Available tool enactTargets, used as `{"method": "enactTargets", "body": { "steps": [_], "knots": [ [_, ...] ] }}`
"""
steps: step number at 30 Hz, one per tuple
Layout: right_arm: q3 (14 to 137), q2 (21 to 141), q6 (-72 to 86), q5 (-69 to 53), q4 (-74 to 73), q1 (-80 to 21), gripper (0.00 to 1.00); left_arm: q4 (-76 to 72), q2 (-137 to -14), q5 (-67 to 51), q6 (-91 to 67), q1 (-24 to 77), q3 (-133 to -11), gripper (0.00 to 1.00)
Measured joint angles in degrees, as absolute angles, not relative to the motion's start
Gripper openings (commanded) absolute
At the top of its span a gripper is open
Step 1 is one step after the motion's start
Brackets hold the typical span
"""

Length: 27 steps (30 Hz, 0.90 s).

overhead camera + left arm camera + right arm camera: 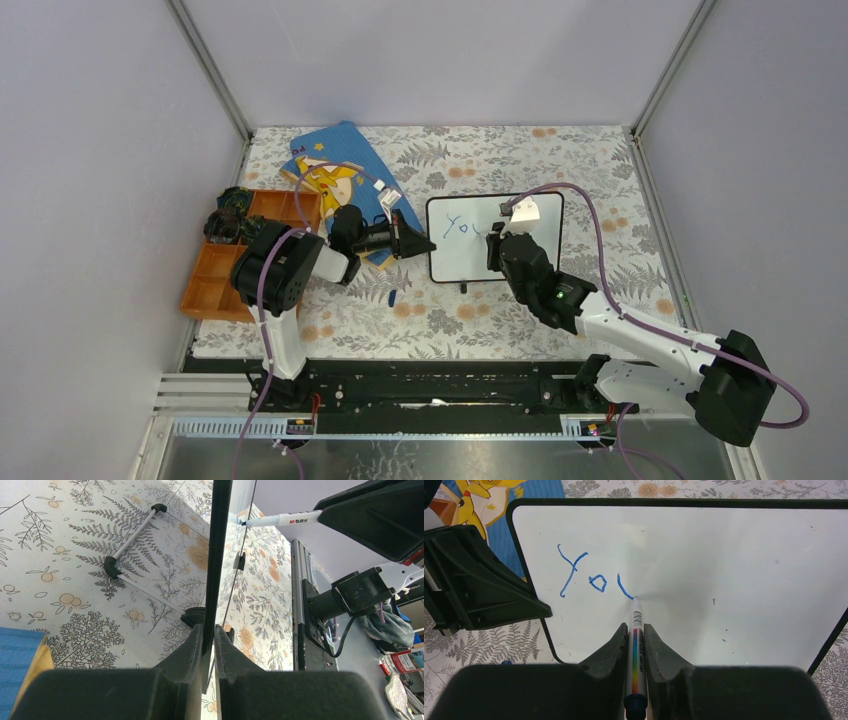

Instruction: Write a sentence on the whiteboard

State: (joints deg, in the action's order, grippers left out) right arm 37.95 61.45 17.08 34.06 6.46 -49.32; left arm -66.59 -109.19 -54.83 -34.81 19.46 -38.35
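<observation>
The whiteboard [460, 262] lies mid-table, black-framed, with its left edge clamped by my left gripper [424, 245]. In the left wrist view the whiteboard [218, 540] is seen edge-on, running straight between the shut fingers of my left gripper [209, 635]. My right gripper [635, 630] is shut on a white marker [635, 652] with a rainbow stripe. The marker's tip rests on the whiteboard [734, 570]. The sentence [591, 577] reads "Yo" in blue, plus the first stroke of a third letter ending at the tip.
A blue cartoon cloth [335, 160] lies just left of the board, partly under my left arm. An orange compartment tray [212, 285] sits at the left edge. A small blue cap [392, 297] lies on the floral cloth [450, 320]. Walls enclose three sides.
</observation>
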Motion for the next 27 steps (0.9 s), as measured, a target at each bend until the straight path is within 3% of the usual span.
{"method": "enactTargets", "body": {
  "steps": [27],
  "knots": [
    [40.14,62.46,15.25,34.92,6.33,-47.92,0.00,-66.32,-109.19,-54.83,-34.04,19.90,-38.37,0.00]
  ]
}}
